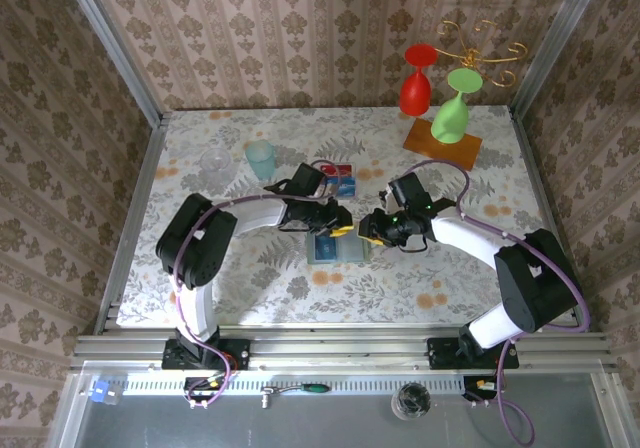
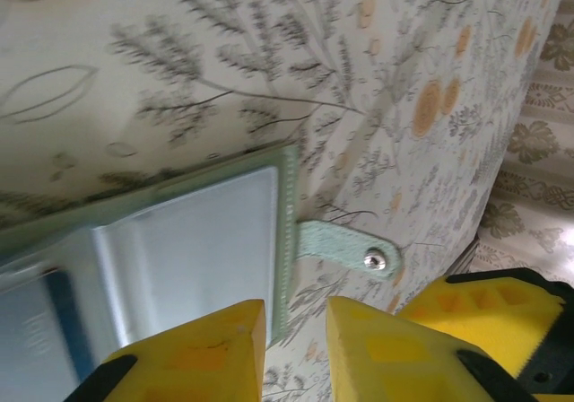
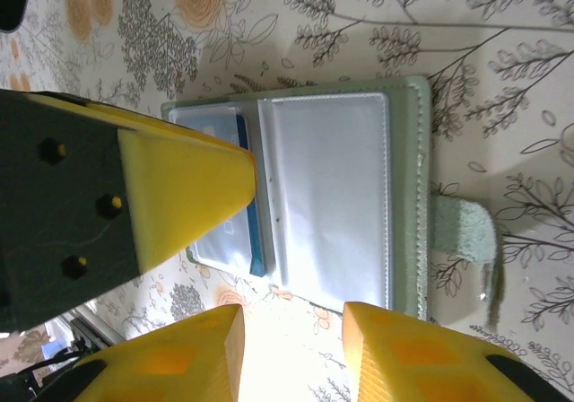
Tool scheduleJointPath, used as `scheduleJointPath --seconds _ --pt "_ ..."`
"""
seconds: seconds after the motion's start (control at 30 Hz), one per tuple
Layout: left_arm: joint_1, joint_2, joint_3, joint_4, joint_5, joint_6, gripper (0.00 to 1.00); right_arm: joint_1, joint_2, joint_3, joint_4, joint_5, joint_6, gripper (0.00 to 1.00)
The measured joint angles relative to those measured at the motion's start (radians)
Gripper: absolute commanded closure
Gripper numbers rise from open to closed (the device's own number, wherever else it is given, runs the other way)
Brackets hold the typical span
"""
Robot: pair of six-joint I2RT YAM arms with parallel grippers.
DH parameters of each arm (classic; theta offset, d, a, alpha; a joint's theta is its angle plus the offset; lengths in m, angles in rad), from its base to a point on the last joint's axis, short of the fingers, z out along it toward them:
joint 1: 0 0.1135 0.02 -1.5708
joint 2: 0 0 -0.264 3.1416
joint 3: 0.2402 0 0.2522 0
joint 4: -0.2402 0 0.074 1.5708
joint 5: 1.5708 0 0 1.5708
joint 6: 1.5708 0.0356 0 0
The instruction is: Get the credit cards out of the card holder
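Observation:
The grey-green card holder [image 1: 338, 250] lies open on the flowered table between my two grippers. Its clear sleeves [image 3: 332, 196] face up, and a blue credit card [image 3: 248, 196] sits in the left pocket. The strap with its snap [image 2: 352, 248] sticks out to the side. My left gripper [image 2: 296, 317] hovers at the holder's edge, its jaws slightly apart with tablecloth showing between them. My right gripper [image 3: 291, 317] stands open just off the holder's near edge, nothing between its fingers. In the top view the left gripper [image 1: 338, 230] and right gripper [image 1: 372, 230] nearly meet over the holder.
A clear box [image 1: 338, 179] with a red and a blue card stands behind the holder. A teal cup [image 1: 261, 158] and a clear glass [image 1: 213, 164] are at the back left. Red and green goblets hang from a gold rack above a wooden board [image 1: 442, 142] at the back right.

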Motion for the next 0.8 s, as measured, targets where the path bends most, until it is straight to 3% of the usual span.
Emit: scheduleJointPath --seconds 0.53,0.8 --pt "0.098 -0.217 -0.245 0.048 -0.04 -0.016 0.76 0.128 0.229 0.197 0.016 -0.012 0.026 0.66" --pt "0.123 -0.238 -0.287 0.048 -0.048 -0.016 0.81 0.146 0.29 0.233 0.025 -0.018 0.026 0.66"
